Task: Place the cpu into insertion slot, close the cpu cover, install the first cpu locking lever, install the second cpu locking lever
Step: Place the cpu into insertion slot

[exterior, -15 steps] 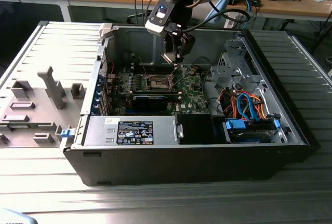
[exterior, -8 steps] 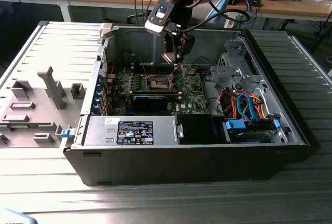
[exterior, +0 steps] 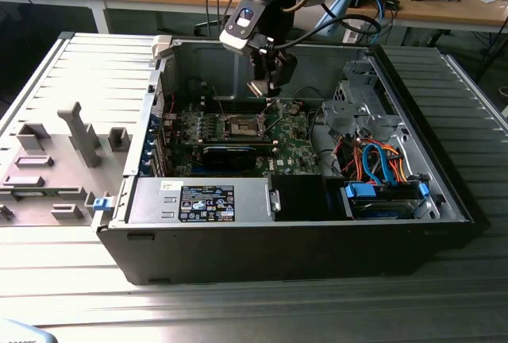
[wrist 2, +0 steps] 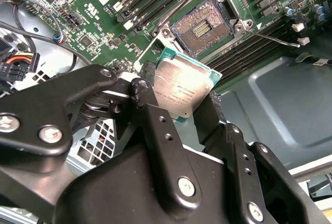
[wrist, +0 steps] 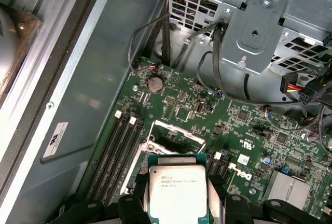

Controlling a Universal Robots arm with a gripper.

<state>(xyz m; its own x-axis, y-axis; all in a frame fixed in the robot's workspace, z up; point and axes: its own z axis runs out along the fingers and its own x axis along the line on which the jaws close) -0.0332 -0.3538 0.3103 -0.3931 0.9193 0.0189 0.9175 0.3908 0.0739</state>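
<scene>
Pincer (wrist 2: 179, 106), black and two-fingered, clamped on opposite edges of the cpu (wrist 2: 181, 86), a small square chip with a silvery-grey face. It is held above the green circuit board (wrist 2: 104, 6), apart from the insertion slot (wrist 2: 202, 27), the dark-centred, metal-rimmed socket near the board's middle. Probable hazards: a skewed descent bending the socket contacts, or slippage from the thin edge grip. Fine print marks the chip face, the board, and a white label (wrist: 59, 140) on the grey case wall.

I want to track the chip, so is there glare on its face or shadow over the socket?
Second wrist view: the small flat silvery-grey square chip carries a pale sheen, the dark-centred square socket evenly lit; first wrist view: its face evenly bright; exterior view: grey case interior dim.
</scene>
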